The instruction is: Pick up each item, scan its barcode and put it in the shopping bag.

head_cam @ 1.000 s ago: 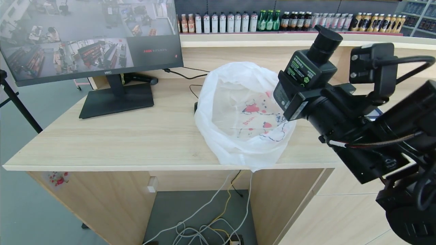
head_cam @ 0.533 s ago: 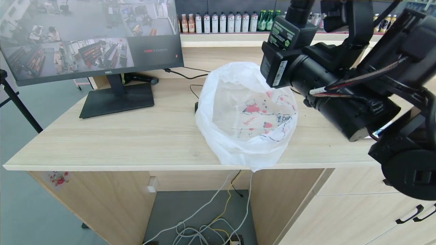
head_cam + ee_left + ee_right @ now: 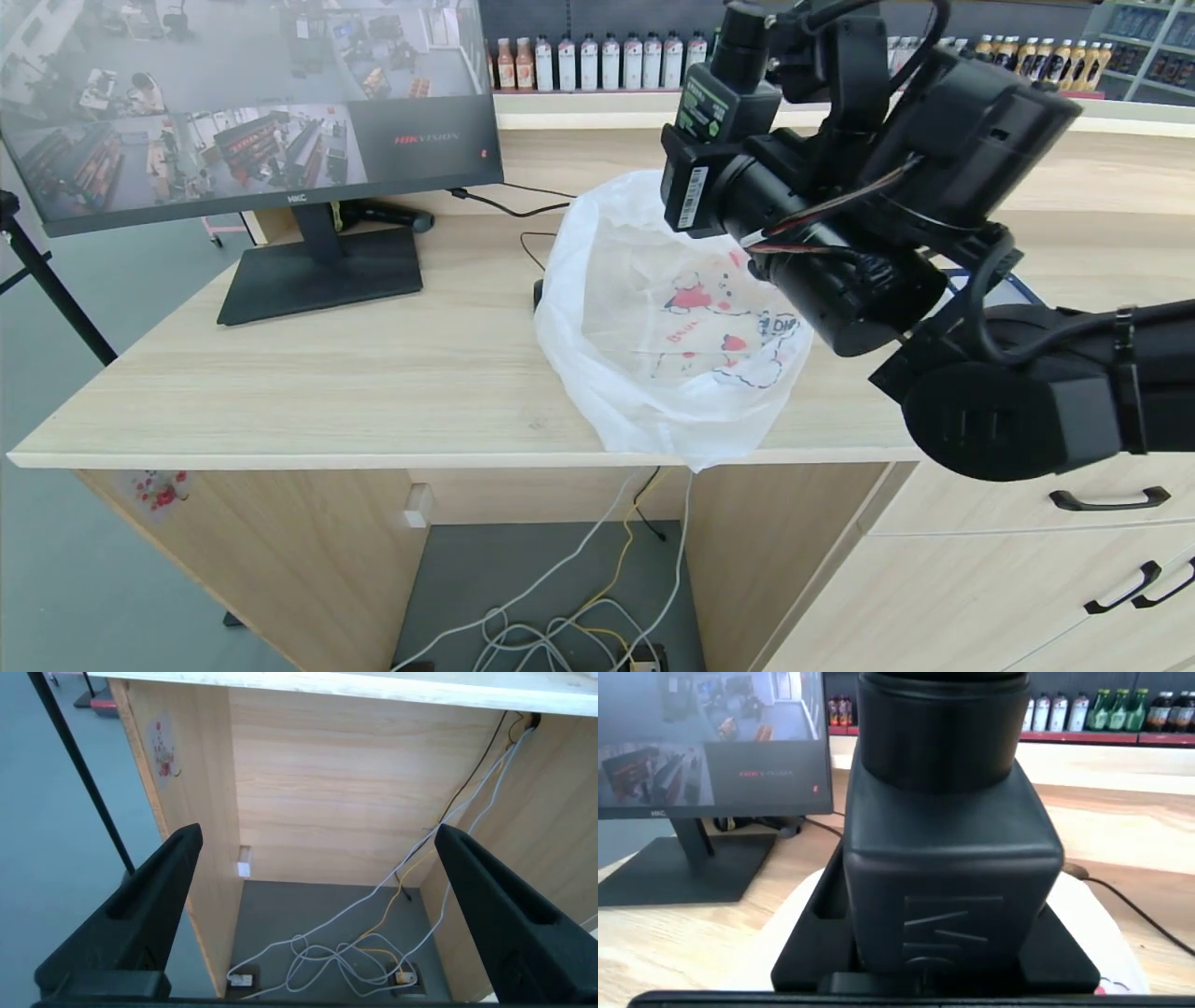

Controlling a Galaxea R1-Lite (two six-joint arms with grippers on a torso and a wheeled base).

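Observation:
My right gripper (image 3: 747, 201) is shut on a black square bottle (image 3: 714, 121) with a round cap, a green label and a barcode sticker. It holds the bottle in the air over the far rim of the white shopping bag (image 3: 653, 392), which stands open on the wooden counter (image 3: 373, 373). Up close in the right wrist view, the bottle (image 3: 943, 840) sits in the gripper (image 3: 938, 957) above the bag (image 3: 1106, 929). My left gripper (image 3: 318, 924) hangs open and holds nothing, below counter height, facing the recess under the counter.
A monitor (image 3: 243, 103) on a black stand occupies the counter's back left, with a dark handheld device (image 3: 383, 217) and cables behind it. Shelves of bottles (image 3: 607, 61) line the back wall. Loose cables (image 3: 374, 952) lie on the floor under the counter. Drawers (image 3: 1102, 504) are at the right.
The right arm has swung up and to the left with the black bottle, from beside the bag's right side to above its far rim. The bag has not moved.

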